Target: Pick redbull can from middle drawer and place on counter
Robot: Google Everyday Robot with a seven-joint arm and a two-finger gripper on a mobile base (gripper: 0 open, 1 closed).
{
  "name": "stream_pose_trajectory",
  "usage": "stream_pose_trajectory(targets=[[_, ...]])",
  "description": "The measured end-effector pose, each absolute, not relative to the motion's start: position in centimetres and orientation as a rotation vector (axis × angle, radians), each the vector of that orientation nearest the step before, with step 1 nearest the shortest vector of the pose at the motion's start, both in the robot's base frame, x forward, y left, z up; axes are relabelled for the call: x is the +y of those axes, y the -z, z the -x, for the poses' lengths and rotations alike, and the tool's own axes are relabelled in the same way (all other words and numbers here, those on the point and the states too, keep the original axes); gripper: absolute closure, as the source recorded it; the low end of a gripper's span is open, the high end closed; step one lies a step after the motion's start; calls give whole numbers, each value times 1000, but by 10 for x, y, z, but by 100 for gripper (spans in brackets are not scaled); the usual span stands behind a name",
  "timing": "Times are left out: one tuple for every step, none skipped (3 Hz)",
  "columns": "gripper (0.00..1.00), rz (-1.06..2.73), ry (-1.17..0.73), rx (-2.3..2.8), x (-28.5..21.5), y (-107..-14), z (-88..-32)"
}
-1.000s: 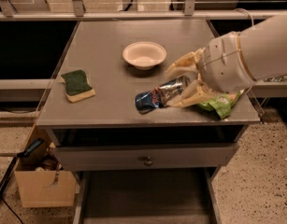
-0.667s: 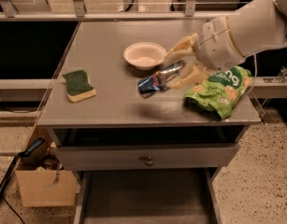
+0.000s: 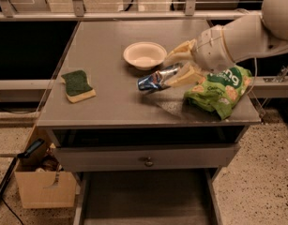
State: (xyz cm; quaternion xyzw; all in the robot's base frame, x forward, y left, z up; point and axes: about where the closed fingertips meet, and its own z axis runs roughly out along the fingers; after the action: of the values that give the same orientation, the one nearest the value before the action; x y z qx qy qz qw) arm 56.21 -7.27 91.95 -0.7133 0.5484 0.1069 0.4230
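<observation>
Over the right half of the worktop (image 3: 110, 32), in the single camera view, the end effector (image 3: 171, 72) is clamped on the redbull can (image 3: 157, 78), one pale finger above the can and one below. Compared with a second ago, the arm has moved toward the back and the can has moved up the worktop, closer to the bowl (image 3: 144, 54). The green snack bag (image 3: 218, 89), then half hidden under the arm, now lies fully in sight at the right front corner. Since the frame after that, the can has barely shifted.

The redbull can is tipped nearly onto its side, its free end pointing left and slightly down. It shows blue and silver with a bright glint along the metal. It sits between the bowl and the snack bag, and I cannot tell whether it touches the surface.

The bowl shows its pale inside and the front of its outer wall. A green-topped sponge (image 3: 78, 85) lies near the left edge. Below the drawer front with its knob (image 3: 147, 161), the middle drawer (image 3: 146, 198) stands pulled out, showing its flat dark floor. A cardboard box (image 3: 45, 190) sits on the ground at lower left.
</observation>
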Motion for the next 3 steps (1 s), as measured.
stream_pose_trajectory(targets=[[96,1750,-362,1410,-61,-878,-553],[73,1750,-362,1410,-61,-878,-553],[50,1750,-362,1410,-61,-878,-553]])
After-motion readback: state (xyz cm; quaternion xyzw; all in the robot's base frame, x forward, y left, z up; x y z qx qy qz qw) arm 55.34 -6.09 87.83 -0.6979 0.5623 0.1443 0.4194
